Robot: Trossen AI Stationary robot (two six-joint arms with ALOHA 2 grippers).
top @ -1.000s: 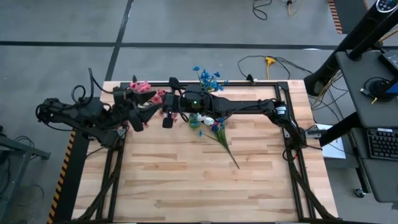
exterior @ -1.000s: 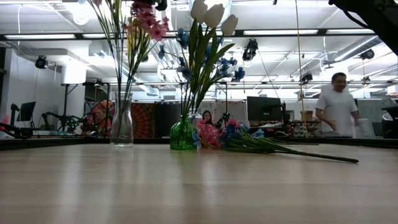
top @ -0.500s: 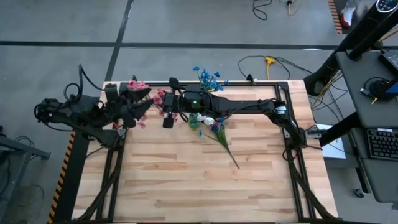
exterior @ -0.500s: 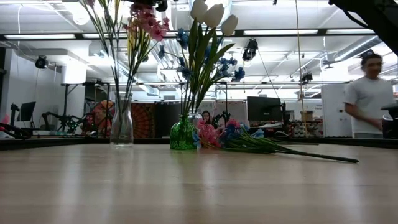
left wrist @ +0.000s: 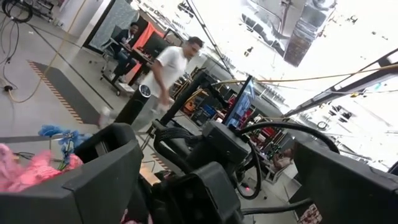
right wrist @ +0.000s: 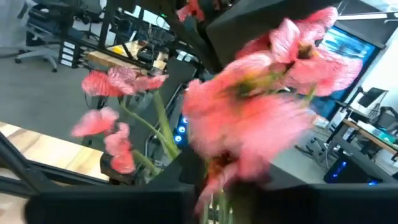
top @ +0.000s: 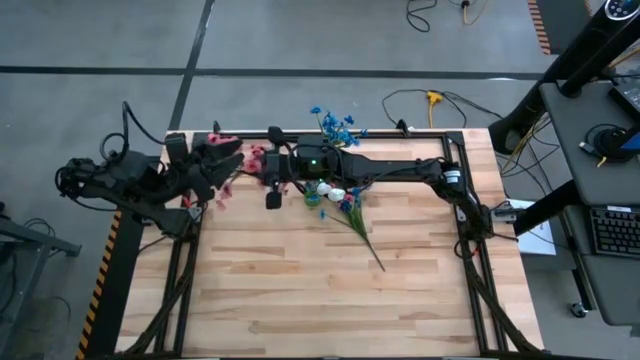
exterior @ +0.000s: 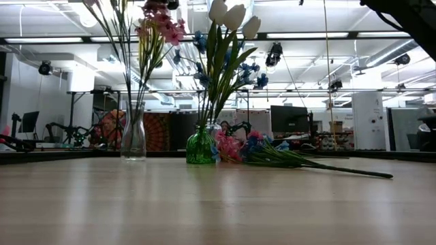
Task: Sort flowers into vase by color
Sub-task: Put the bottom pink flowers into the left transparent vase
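Grey concrete floor surrounds a pale wooden counter framed by black rails. Most of its near half lies bare, giving wide room to move; everything crowds along the far edge.

Seen from above, the left gripper sits at the far left corner, its fingers spread wide with nothing between them. Pink flowers show just beside it. The right arm stretches from the right edge across the far side, and the right gripper hangs just beside those pink blossoms; its fingers are pressed almost together. Its wrist view is filled by blurred pink petals and green stems.

At counter height, a clear glass vase holds tall stems topped with pink blossoms, cut off by the upper edge. Just beside it, a green glass vase holds white tulips, with blue flowers standing separately behind it. A loose bunch of pink and blue sprigs lies on the counter beside the green vase, its long stem pointing right.

From above, the green vase shows just beside the arm. Beyond the left gripper, a person in a white shirt walks through the room.
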